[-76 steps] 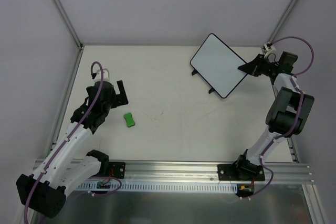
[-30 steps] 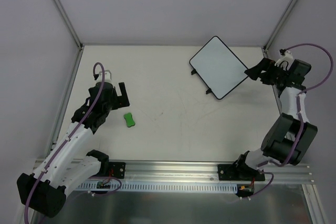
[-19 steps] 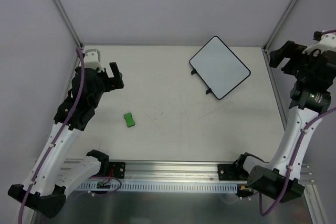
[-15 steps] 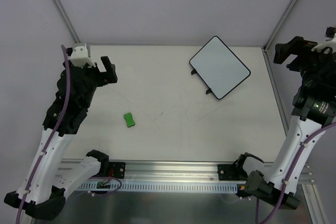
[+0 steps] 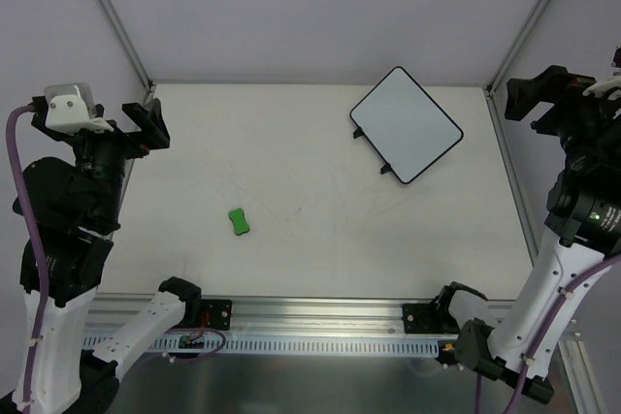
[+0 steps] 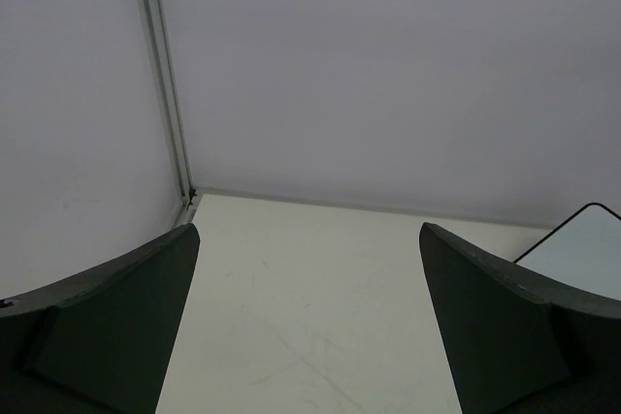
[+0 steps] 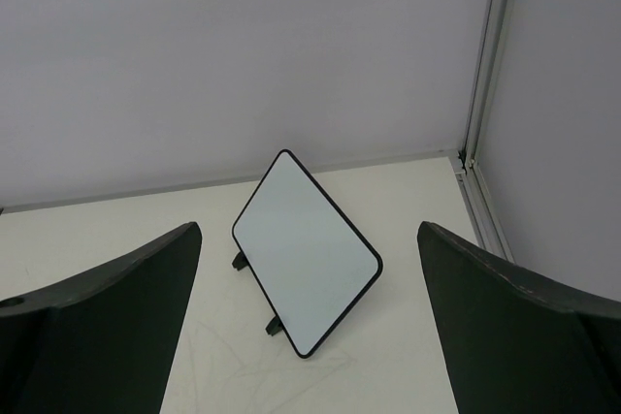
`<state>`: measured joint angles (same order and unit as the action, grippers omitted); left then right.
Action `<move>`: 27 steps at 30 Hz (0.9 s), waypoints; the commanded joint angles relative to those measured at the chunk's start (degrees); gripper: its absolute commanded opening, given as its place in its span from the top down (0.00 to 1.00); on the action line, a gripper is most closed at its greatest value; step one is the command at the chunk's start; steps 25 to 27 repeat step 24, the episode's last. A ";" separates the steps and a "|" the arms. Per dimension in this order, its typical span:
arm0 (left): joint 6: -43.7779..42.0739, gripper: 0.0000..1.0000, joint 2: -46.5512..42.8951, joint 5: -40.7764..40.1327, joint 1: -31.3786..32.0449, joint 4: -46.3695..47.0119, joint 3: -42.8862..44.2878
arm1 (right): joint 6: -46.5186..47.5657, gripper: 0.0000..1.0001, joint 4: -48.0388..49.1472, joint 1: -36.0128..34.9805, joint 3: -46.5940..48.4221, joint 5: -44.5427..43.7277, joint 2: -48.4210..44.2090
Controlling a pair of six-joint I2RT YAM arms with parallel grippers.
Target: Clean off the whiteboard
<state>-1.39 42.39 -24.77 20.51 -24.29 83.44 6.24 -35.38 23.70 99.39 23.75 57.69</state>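
Well left of the whiteboard (image 5: 406, 124), I see the green eraser (image 5: 239, 221) on the table (image 5: 320, 249); left gripper (image 5: 146, 131) and right gripper (image 5: 532, 104) hang raised, jaws apart, empty.

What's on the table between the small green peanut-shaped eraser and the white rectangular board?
Nothing: bare tabletop separates green eraser and whiteboard, per the top view.
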 commanded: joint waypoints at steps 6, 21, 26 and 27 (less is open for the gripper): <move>-3.45 0.01 -0.64 -2.56 -0.30 0.83 1.55 | 3.07 0.01 -1.10 -5.59 2.30 -5.47 -3.02; -3.45 0.01 0.32 -2.73 -0.21 0.92 2.17 | 5.45 0.01 -1.10 -9.03 2.65 -11.09 -6.01; -3.45 0.01 0.41 -2.73 -0.30 0.92 2.17 | 5.89 0.01 -1.01 -9.29 2.65 -11.27 -6.19; -3.45 0.01 0.41 -2.73 -0.30 0.92 2.17 | 5.89 0.01 -1.01 -9.29 2.65 -11.27 -6.19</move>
